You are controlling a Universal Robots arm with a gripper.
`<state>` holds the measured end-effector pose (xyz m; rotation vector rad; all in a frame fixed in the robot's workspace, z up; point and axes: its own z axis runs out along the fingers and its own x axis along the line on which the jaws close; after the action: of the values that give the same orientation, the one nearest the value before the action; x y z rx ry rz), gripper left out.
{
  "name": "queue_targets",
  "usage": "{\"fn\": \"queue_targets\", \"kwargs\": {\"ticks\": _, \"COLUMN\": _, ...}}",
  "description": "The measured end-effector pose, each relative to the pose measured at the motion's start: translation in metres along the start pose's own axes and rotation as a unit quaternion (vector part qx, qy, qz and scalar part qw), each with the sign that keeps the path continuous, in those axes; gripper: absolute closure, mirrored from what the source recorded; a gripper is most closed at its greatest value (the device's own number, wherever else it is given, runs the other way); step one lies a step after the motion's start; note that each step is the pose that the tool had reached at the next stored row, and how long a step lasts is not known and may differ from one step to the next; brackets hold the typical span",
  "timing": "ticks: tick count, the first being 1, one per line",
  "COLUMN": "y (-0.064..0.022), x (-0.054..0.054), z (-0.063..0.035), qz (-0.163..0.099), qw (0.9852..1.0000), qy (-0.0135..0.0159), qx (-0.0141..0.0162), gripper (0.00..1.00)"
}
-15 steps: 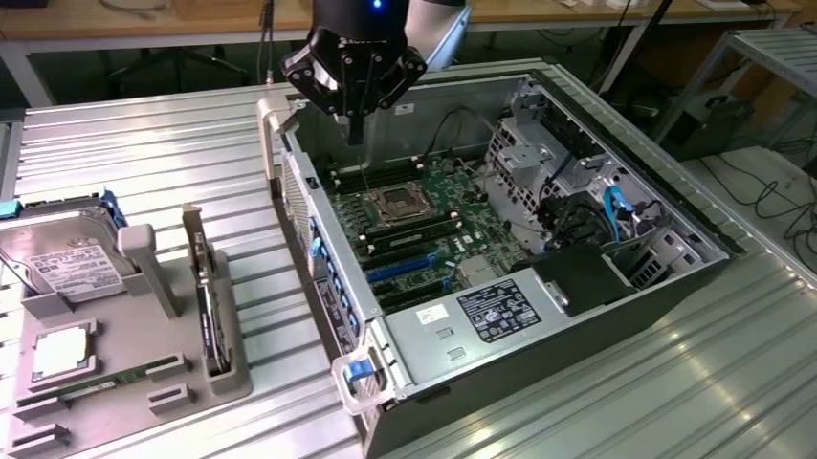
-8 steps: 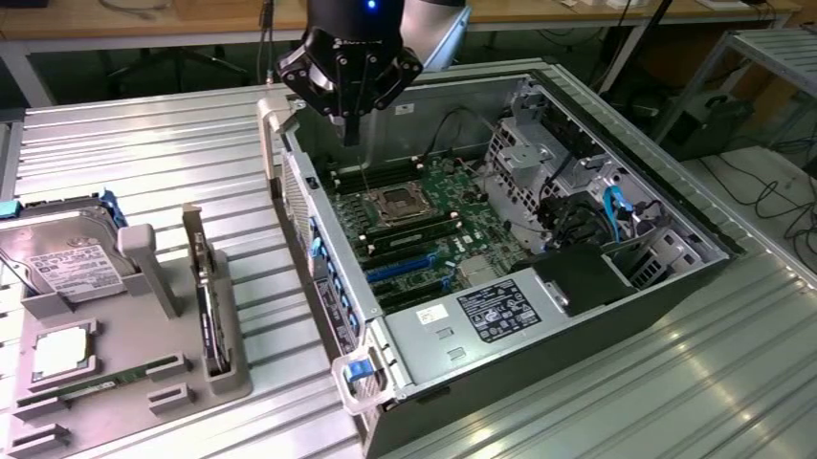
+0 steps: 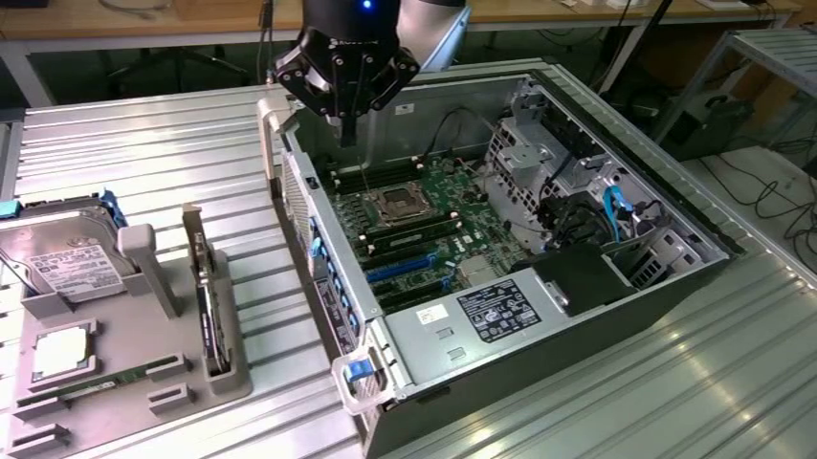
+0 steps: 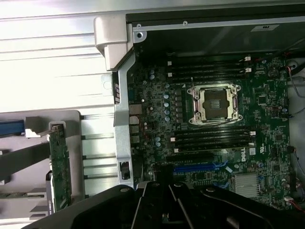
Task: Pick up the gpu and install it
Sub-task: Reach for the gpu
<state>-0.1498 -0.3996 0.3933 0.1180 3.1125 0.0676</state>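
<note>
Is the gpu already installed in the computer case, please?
No, the gpu stands on edge in the gray holder, outside the open computer case.

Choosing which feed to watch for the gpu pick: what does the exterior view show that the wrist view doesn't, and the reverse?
Exterior view: the shut gripper hanging above the open computer case, the hard drive in the gray holder, the blue cables and the labelled silver box. Wrist view: a straight-down look at the board, with its white printed logo. Both: the gpu standing on edge in that holder outside the case, the CPU socket and the blue slots.
</note>
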Motion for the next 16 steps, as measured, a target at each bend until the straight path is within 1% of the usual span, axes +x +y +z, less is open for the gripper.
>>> {"fn": "queue_targets", "kwargs": {"ticks": 16, "y": -0.001, "x": 0.0067, "z": -0.0002, "qz": 0.0, "qw": 1.0, "qy": 0.0, "qx": 0.0, "gripper": 0.89}}
